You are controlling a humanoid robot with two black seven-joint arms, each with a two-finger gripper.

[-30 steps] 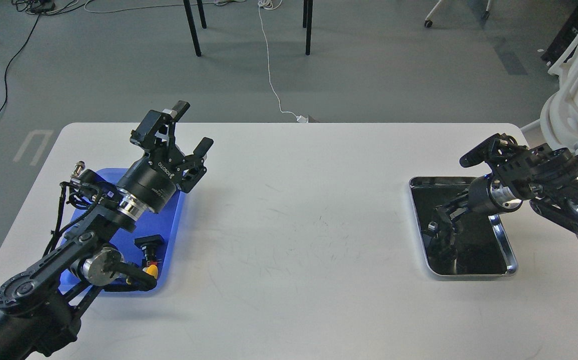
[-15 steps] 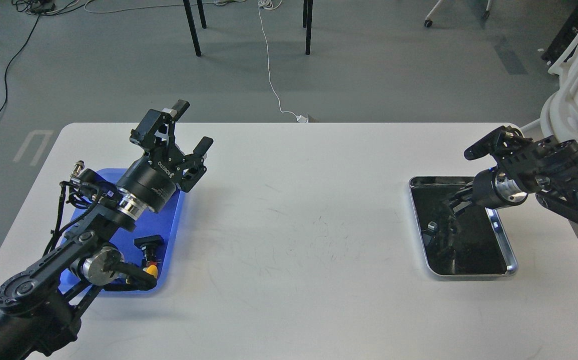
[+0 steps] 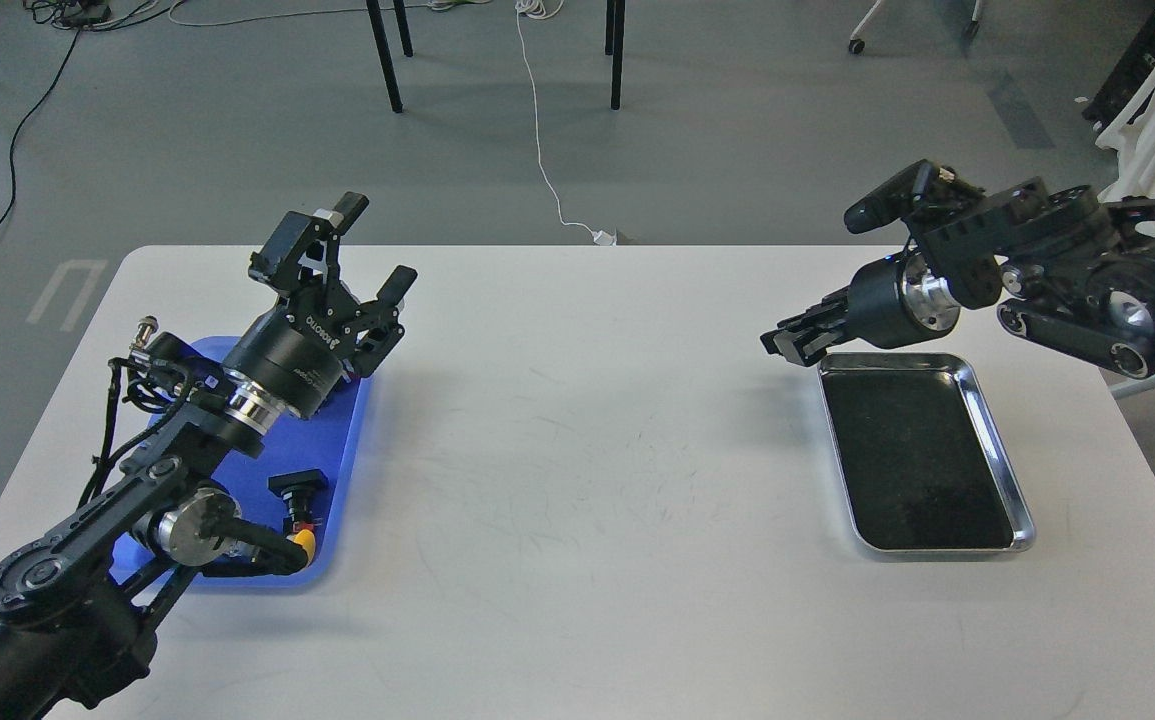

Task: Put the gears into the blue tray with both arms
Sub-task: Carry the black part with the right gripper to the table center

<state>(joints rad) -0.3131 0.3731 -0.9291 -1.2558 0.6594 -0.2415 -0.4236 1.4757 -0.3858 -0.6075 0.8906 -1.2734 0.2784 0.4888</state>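
Observation:
The blue tray (image 3: 351,445) lies at the table's left, largely covered by my left arm. Above the tray's far end my left gripper (image 3: 373,248) is raised, open and empty. My right gripper (image 3: 783,343) hovers above the table just past the far left corner of the silver tray (image 3: 1013,492). It points left with its fingers close together. No gears can be made out: anything between the right fingers is too small to see, and the silver tray's black inside shows none.
A black push-button switch (image 3: 293,488) and a yellow-capped one (image 3: 305,543) lie in the blue tray's near end. Bare white tabletop (image 3: 587,450) stretches between the two trays. Chair legs and cables sit on the floor beyond the far edge.
My right gripper has risen out of the silver tray and moved left and away, now outside its far left corner. The left gripper has shifted slightly up and left.

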